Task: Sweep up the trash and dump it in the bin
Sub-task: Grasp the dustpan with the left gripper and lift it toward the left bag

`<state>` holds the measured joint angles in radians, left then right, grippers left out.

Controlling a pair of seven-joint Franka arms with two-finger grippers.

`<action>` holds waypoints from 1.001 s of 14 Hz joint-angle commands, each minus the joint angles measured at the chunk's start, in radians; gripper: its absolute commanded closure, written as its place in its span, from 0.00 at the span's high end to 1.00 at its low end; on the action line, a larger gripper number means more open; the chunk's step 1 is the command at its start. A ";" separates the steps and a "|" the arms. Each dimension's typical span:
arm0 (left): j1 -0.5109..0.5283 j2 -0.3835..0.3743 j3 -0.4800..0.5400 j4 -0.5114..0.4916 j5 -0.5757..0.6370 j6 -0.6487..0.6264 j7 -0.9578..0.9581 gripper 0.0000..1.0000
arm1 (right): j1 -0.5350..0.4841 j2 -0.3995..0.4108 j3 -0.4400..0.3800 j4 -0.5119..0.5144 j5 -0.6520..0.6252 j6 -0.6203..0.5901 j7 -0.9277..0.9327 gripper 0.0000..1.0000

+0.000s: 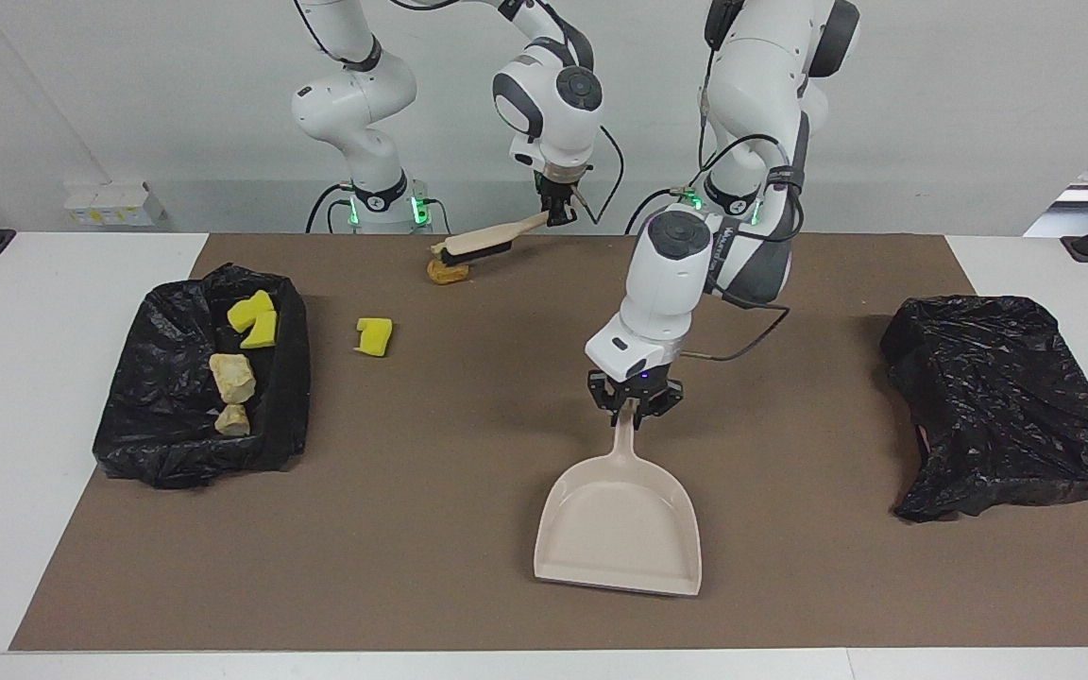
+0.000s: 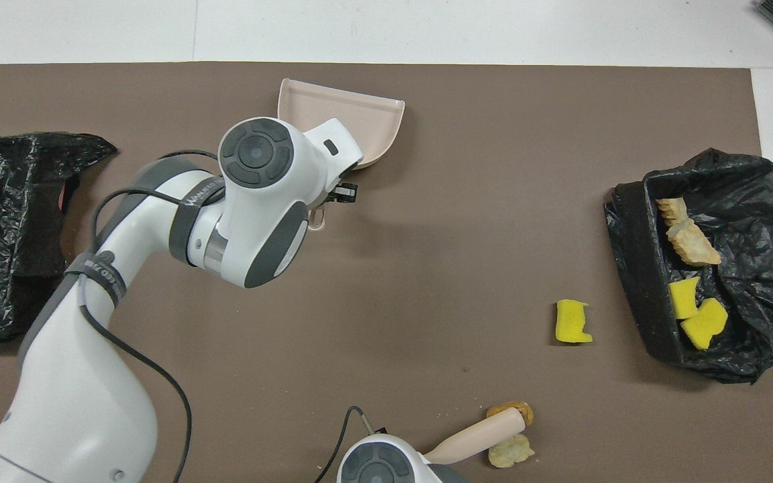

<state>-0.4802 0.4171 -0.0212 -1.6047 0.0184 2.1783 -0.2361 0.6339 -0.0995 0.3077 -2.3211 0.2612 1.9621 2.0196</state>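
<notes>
A white tabletop under a brown mat carries everything, with a pale wall where the robots stand. Of the trash, four lumps already lie in the black-lined bin at the right arm's end: two yellow sponge pieces and two beige rock-like chunks. Three are left on the mat: a yellow sponge piece near that bin, and an orange-brown chunk touching a beige chunk, both close to the robots. So by this count the job looks a little over half done.

The right gripper has its jaws pinched on the handle of the brush, whose bristle end sits over the two chunks; whether it touches them I cannot tell. The left gripper has its jaws pressed on the handle of the beige dustpan, which sits mid-mat, well apart from the loose pieces and farther from the robots, and is empty. A second black bag lies at the left arm's end.

Still to do, as I judge it: bring the pan to the pieces, sweep them in, tip it into the bin
</notes>
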 commanded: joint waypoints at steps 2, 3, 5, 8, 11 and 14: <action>0.054 -0.060 -0.005 -0.004 0.018 -0.121 0.251 0.00 | -0.034 -0.066 0.007 -0.084 0.125 0.011 0.028 0.00; 0.072 -0.070 -0.005 -0.006 0.018 -0.149 0.326 0.00 | -0.036 -0.078 0.007 -0.104 0.138 0.011 0.030 0.00; 0.098 -0.096 -0.005 -0.006 0.017 -0.243 0.510 0.00 | -0.036 -0.083 0.007 -0.113 0.180 0.008 0.028 0.00; 0.143 -0.106 -0.005 -0.015 0.017 -0.293 0.778 0.00 | -0.036 -0.083 0.007 -0.113 0.184 0.006 0.031 0.00; 0.175 -0.129 -0.005 -0.061 0.017 -0.285 0.958 0.00 | -0.036 -0.081 0.007 -0.115 0.185 -0.002 0.030 0.00; 0.199 -0.135 -0.005 -0.081 0.015 -0.278 1.150 0.00 | -0.036 -0.078 0.007 -0.113 0.216 -0.002 0.016 0.00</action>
<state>-0.3029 0.3241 -0.0173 -1.6379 0.0202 1.8896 0.7949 0.6078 -0.1508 0.3066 -2.4163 0.4424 1.9631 2.0247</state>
